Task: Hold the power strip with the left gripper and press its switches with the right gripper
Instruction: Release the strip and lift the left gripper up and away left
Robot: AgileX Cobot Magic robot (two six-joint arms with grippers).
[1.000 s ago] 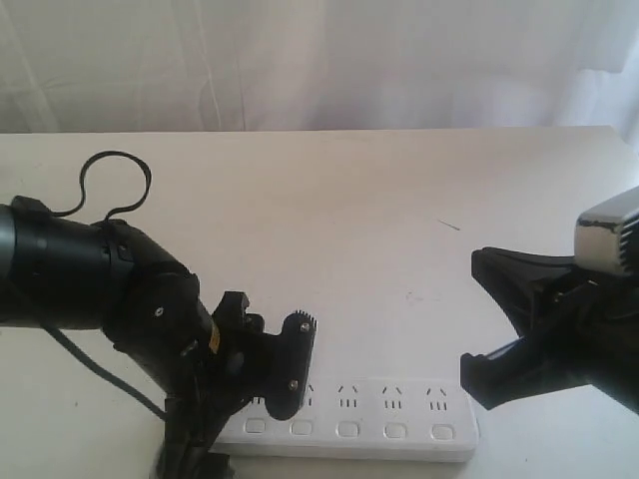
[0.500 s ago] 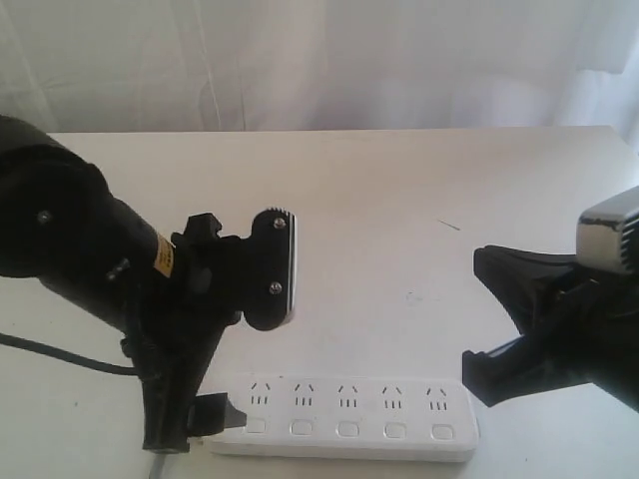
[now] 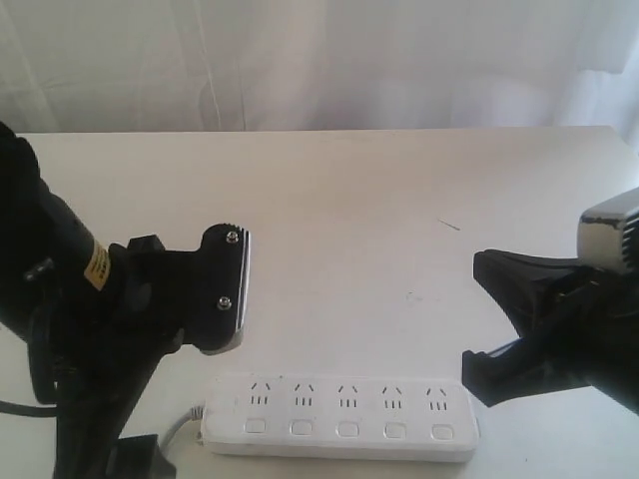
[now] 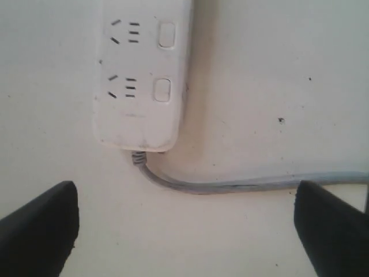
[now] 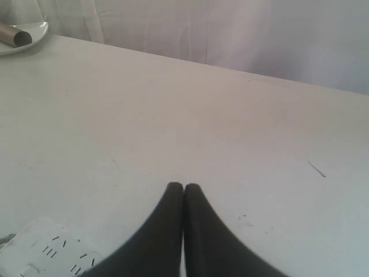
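The power strip [image 3: 339, 414] is a long white bar lying flat near the table's front edge, and its row of switches [image 3: 347, 429] faces up. The left wrist view shows the strip's cord end [image 4: 138, 75], two switches [image 4: 162, 90] and the grey cord [image 4: 230, 186]. My left gripper [image 3: 182, 371] hangs open and empty above the table, to the left of the strip's left end. Its fingertips [image 4: 37, 225] stand far apart on either side of the cord. My right gripper [image 5: 184, 187] is shut on nothing. It hovers just beyond the strip's right end [image 3: 471, 317].
A white plate [image 5: 23, 33] with a dark roll on it sits at a far corner of the table. A pale curtain [image 3: 319, 60] runs behind the table's back edge. Small dark specks mark the tabletop [image 3: 449, 226].
My left gripper has lifted off the strip's left end and drawn back to the left, uncovering that end and the cord. The right gripper has stayed put.
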